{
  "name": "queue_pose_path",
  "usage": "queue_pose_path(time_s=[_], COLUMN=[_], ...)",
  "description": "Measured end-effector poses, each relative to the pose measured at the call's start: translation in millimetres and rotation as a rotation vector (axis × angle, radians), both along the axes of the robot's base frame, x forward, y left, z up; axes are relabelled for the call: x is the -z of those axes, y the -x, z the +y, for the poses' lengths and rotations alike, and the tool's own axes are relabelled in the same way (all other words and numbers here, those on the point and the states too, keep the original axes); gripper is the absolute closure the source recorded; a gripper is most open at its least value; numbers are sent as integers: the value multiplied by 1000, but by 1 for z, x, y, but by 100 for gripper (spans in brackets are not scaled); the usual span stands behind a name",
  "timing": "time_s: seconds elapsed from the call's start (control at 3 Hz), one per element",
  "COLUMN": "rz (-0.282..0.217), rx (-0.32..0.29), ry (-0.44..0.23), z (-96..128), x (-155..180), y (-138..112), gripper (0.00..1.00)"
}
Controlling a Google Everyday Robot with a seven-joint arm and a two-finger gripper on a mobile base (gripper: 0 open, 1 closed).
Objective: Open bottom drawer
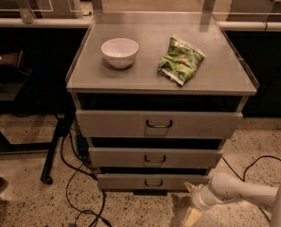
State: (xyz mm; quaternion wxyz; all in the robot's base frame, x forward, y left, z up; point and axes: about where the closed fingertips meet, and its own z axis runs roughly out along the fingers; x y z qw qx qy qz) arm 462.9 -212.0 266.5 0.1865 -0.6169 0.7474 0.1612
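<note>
Speckled floor holds a grey cabinet with three drawers. Bottom drawer sits lowest, under the other two. Gripper hangs low, just right of it; it is spread wide open. On top: bag, bowl.

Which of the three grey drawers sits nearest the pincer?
The bottom drawer, the lowest one with the shortest front. The pincer hangs low beside its right end; the middle drawer and top drawer sit higher.
</note>
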Motion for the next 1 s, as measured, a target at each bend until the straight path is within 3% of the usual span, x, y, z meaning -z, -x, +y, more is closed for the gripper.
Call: queue_pose_path(time_s=[0.67,1.0], rz=[-76,-86], rx=[39,42], ry=[6,16], z=[-3,-5], x=[20,31], y=[-40,-53], gripper=[0,0])
